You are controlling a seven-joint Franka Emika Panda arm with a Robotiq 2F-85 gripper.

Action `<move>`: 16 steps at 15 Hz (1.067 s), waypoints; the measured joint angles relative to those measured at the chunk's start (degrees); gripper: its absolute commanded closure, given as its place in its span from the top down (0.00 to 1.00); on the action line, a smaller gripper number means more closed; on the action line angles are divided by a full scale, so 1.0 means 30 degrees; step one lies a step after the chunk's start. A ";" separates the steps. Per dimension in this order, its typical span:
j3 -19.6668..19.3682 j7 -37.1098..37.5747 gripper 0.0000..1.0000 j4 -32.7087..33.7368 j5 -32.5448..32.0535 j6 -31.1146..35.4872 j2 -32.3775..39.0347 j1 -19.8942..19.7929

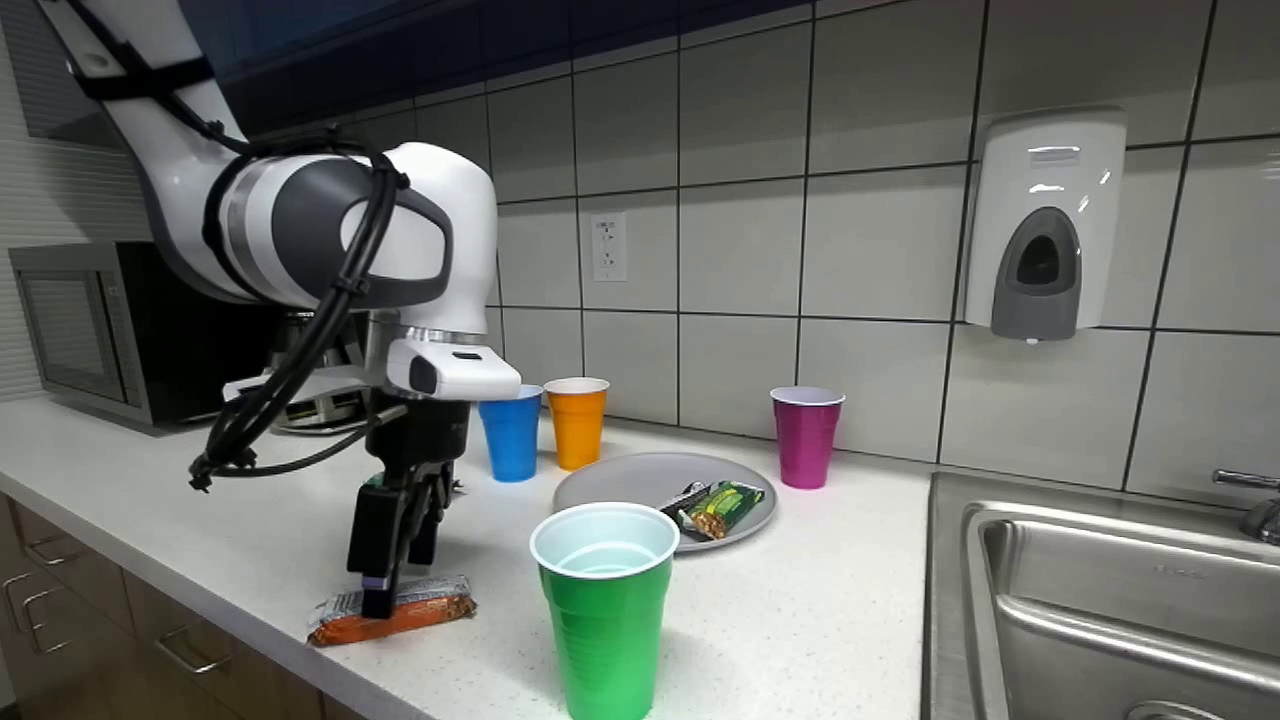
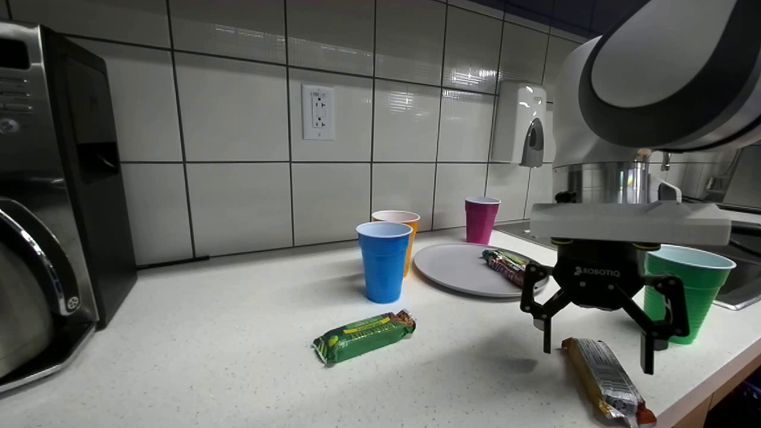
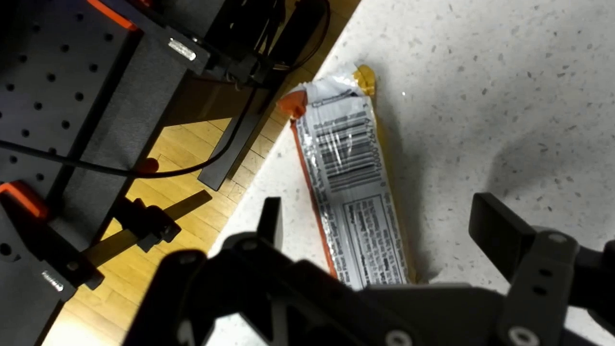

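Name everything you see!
Plate: one, grey, counter
Snack bar: one, silver-orange, counter
Second bar: one, green, counter
Extra bar: at least one, green, plate
Cups: four, green, blue, orange, purple, counter
Coffee machine: one, silver, black, counter
Microwave: one, silver, black, counter
Soap dispenser: one, white-grey, wall
Outlet: one, white, wall
Sink: one, silver, counter
Tap: one, silver, sink
Cabinets: several, brown, below counter
Stand: one, black, beside counter
Arm: one, white-grey, above counter
Gripper: one, black, over snack bar

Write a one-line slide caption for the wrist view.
Open gripper over a wrapped snack bar, its barcode facing up, near the edge of a speckled counter.
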 measured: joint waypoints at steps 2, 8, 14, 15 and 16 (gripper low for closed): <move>-0.0044 -0.0070 0.74 0.0002 0.0000 0.0080 0.0125 0.0000; -0.0176 -0.0178 0.27 0.0002 0.0000 0.0111 0.0164 0.0000; -0.0177 -0.0185 0.17 0.0008 0.0000 0.0111 0.0155 0.0001; -0.0174 -0.0186 0.17 0.0008 0.0000 0.0111 0.0153 0.0003; -0.0167 -0.0187 0.17 0.0008 -0.0005 0.0110 0.0149 0.0009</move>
